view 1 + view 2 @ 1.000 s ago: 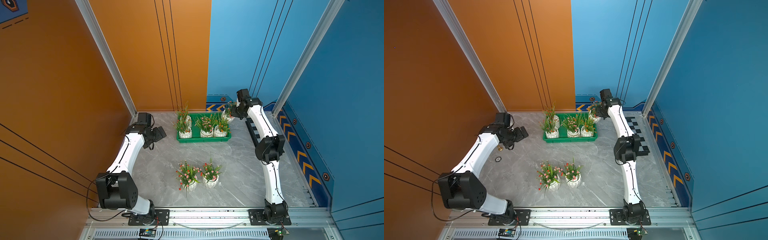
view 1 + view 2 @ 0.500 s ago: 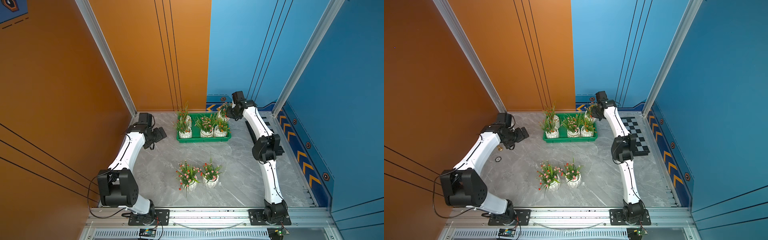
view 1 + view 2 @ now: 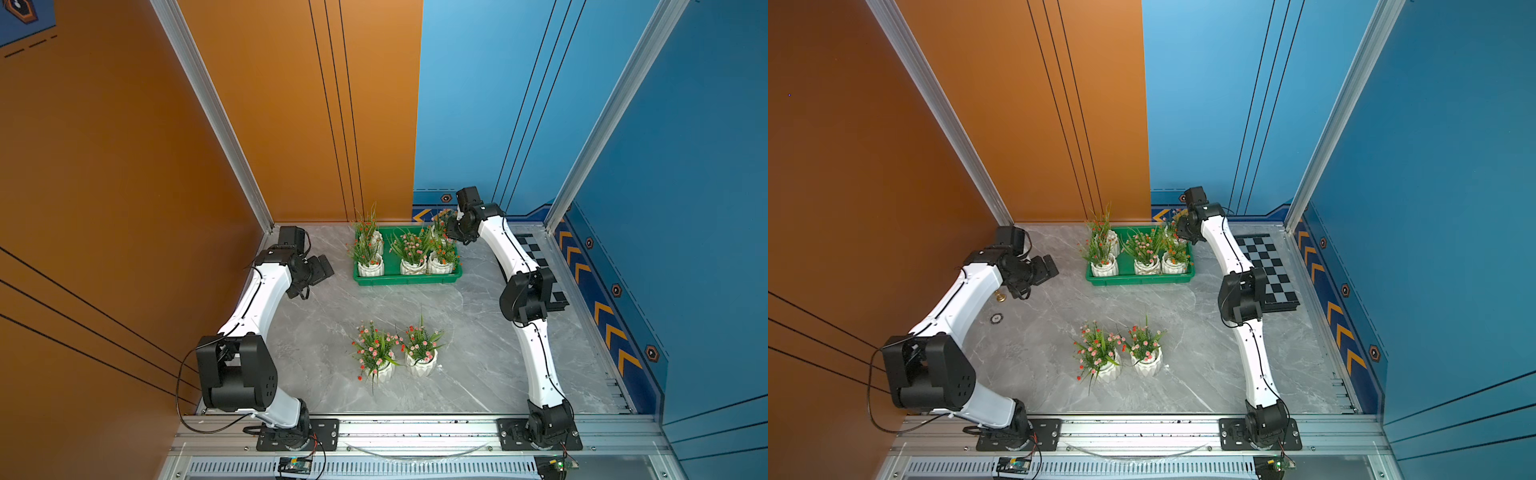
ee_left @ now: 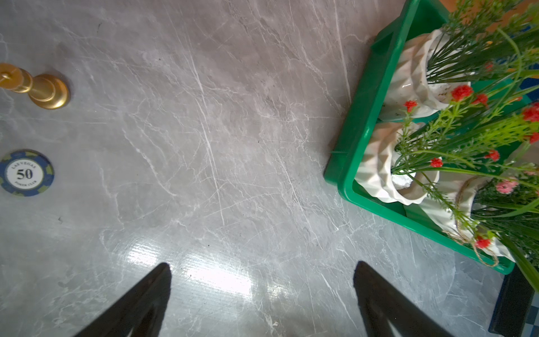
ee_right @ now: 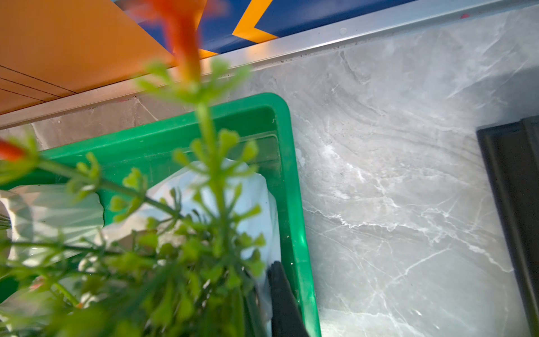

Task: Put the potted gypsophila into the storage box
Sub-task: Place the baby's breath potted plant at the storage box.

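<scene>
The green storage box [image 3: 407, 281] [image 3: 1140, 281] lies at the back of the table. Several potted gypsophila stand in it, such as the near-left pot [image 3: 370, 268] and the middle pot [image 3: 412, 267]. My right gripper [image 3: 452, 232] is shut on another potted gypsophila [image 3: 438, 224] [image 5: 248, 198] at the box's far right corner. One black finger [image 5: 281, 294] lies against the pot's wall; foliage hides the other. Two more pots [image 3: 380, 370] [image 3: 422, 362] stand on the table near the front. My left gripper [image 4: 262, 265] [image 3: 321, 269] hangs open and empty left of the box.
A black-and-white chequered board [image 3: 1266, 266] lies along the right side, partly under the right arm. A gold chess piece [image 4: 43, 90] and a poker chip [image 4: 26, 172] sit near the left wall. The orange and blue walls stand close behind the box.
My right gripper has carried its pot leftward, to over the box's far right corner. The left arm has hardly moved.
</scene>
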### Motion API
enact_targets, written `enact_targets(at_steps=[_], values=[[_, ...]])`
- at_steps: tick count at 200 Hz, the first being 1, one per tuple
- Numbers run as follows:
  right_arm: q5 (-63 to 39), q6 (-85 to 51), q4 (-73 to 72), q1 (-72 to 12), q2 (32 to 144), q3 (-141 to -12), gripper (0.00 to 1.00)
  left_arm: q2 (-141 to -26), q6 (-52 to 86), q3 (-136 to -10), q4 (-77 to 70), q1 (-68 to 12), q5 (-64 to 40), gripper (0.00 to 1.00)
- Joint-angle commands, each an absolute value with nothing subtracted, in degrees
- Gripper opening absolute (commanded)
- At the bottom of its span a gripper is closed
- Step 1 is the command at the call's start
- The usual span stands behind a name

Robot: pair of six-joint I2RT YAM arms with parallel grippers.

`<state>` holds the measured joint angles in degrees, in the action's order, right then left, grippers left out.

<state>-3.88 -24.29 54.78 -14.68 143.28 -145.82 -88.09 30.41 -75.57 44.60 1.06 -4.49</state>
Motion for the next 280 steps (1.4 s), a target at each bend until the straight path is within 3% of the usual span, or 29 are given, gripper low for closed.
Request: enact_targets(at_steps=[1, 113, 151, 170, 280], values=[[-4.4, -25.3, 52.0, -14.9, 143.0, -147.9, 0.01, -89.2, 30.0, -77.2, 45.6, 0.6, -4.0, 0.98], [0.0, -25.0, 53.1, -15.1, 146.1, -147.2, 0.04, -91.4, 29.8, -77.8, 45.4, 0.6, -4.3, 0.98], [0.3, -25.3, 52.8, -15.0, 146.7, -147.2, 0.09, -92.3, 29.8, -78.1, 45.4, 0.5, -4.6, 0.98], [0.4, -25.4, 52.5, -15.1, 146.6, -147.3, 0.16, -92.5, 29.7, -78.2, 45.4, 0.5, -4.7, 0.98], [1.9, -24.5, 51.7, -14.0, 142.0, -147.0, 0.24, -91.2, 29.4, -78.0, 45.4, 0.7, -5.0, 0.98]])
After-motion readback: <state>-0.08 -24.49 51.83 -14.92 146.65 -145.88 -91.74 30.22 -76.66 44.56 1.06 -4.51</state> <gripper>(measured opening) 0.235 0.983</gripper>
